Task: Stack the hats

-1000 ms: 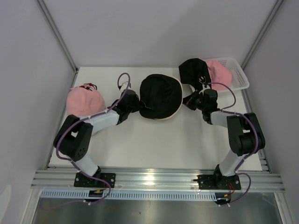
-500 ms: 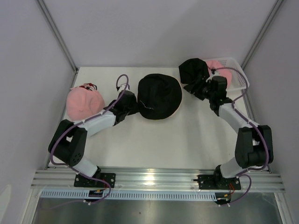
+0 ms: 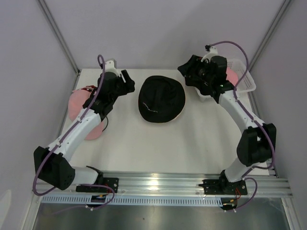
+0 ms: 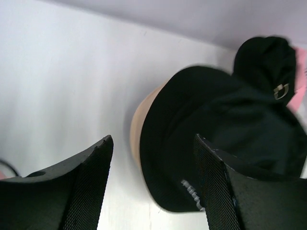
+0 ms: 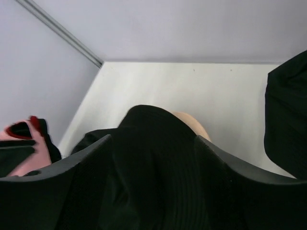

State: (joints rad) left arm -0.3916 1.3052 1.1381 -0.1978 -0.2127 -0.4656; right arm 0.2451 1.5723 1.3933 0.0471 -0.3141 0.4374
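A black bucket hat with a small white logo lies on top of a tan hat at mid-table; only the tan rim shows. My left gripper hangs raised to its left, open and holding nothing. Raised at the back right, my right gripper is open too, and it looks across at the black crown. A pink hat with a red cap behind it lies under the left arm. Beside the basket sits another black hat.
A white mesh basket stands at the back right corner with a pink hat in it. Purple walls and metal posts close in the table at the back and sides. The arm bases sit on the rail at the near edge.
Both grippers were shut at the black hat's brim; they have opened, let go and risen away, the left towards the back left and the right towards the basket. The black hat stays on the tan one.
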